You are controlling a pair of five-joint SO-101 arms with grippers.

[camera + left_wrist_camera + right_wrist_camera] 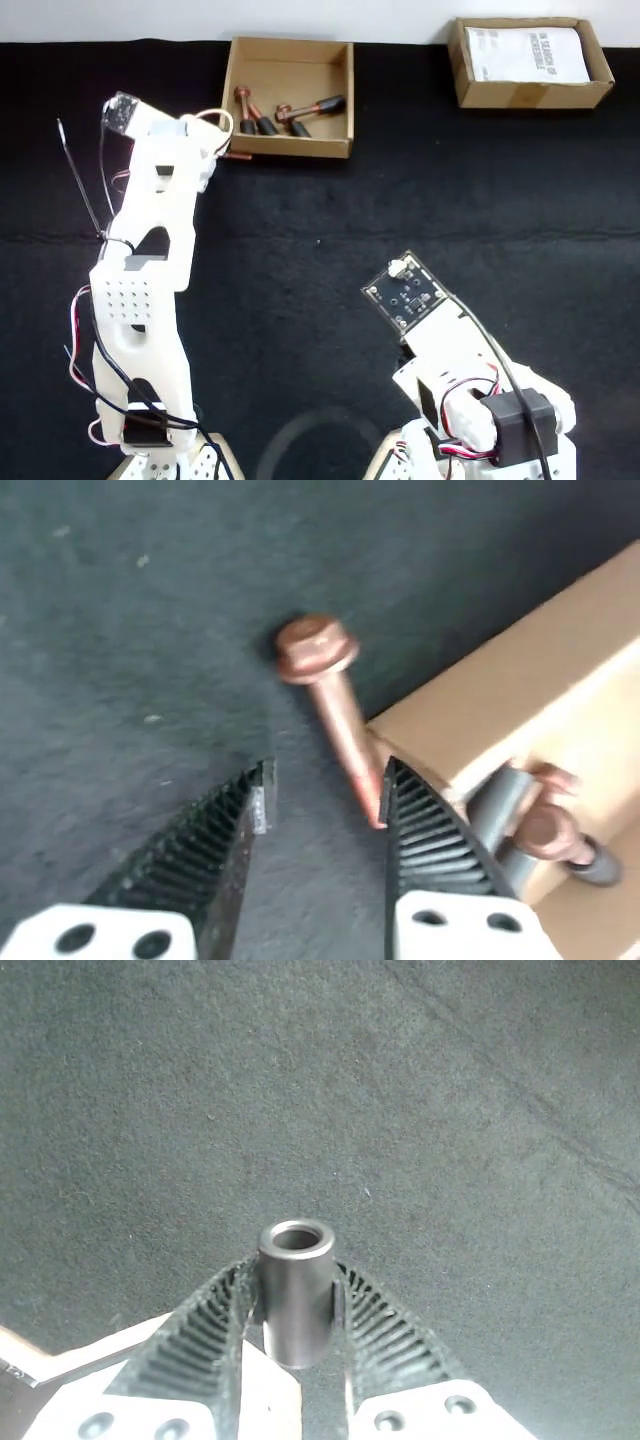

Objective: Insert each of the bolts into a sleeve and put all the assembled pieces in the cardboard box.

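One grey sleeve (297, 1290) (hollow, smooth-walled)

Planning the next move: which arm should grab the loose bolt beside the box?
Left. The left end effector, open, sits at the bolt beside the box; the right end effector is shut on a sleeve, farther from the box.

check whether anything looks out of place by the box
One bare bolt lies on the mat outside the cardboard box, beside its wall, by the open left hand. The right hand holds an empty sleeve.
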